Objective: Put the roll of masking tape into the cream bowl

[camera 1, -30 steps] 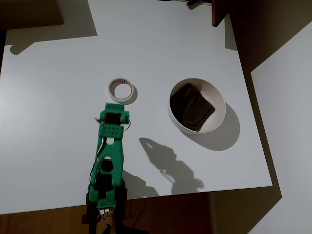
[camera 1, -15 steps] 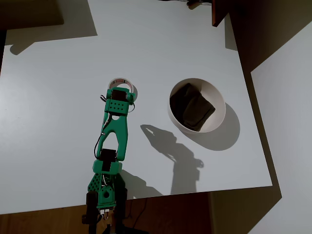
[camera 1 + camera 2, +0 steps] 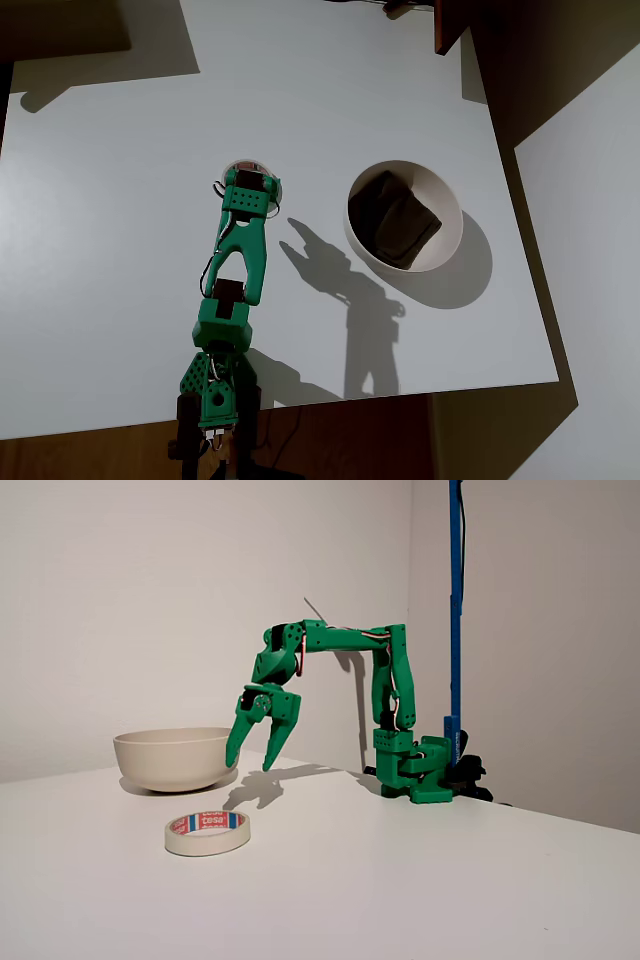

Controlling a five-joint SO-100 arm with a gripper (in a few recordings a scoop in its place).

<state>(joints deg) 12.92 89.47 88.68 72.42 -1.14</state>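
Gripper (image 3: 253, 764) released, fingers spread and pointing down, hanging above the bench (image 3: 420, 880) without touching it. Roll of masking tape (image 3: 207, 832) lying flat on the bench, nearer the camera in the fixed view, apart from the fingers. From overhead, mostly covered by the green arm's (image 3: 240, 250) head, a sliver of roll (image 3: 243, 165) showing. Cream bowl (image 3: 446, 215) (dark cloth (image 3: 397, 223) inside) well to the right there.

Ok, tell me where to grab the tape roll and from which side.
Probably from straight above: the roll of masking tape lies flat on the table, hollow centre up. Put one finger of the open gripper inside the ring, one outside, and pinch the wall.
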